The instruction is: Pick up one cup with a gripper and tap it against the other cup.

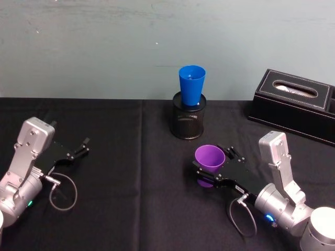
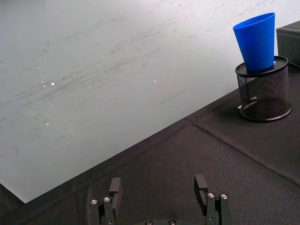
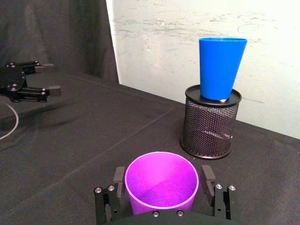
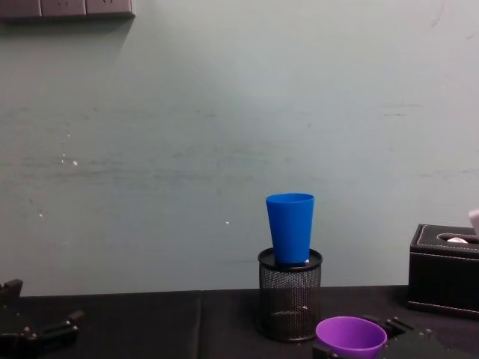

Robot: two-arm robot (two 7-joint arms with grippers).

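The purple cup (image 1: 210,157) stands upright between the fingers of my right gripper (image 1: 211,158), at the right front of the black table. In the right wrist view both fingers (image 3: 118,177) stand open on either side of the purple cup (image 3: 161,185), so the gripper (image 3: 162,176) is not shut on it. The blue cup (image 1: 191,85) stands upright on top of a black mesh pen holder (image 1: 189,121), behind the purple cup and a little to its left, apart from it. My left gripper (image 1: 82,147) rests open at the left, holding nothing (image 2: 158,185).
A black tissue box (image 1: 296,103) stands at the back right. A seam in the black cloth (image 1: 142,157) runs front to back left of the pen holder. A pale wall rises right behind the table. Grey cables loop beside both wrists.
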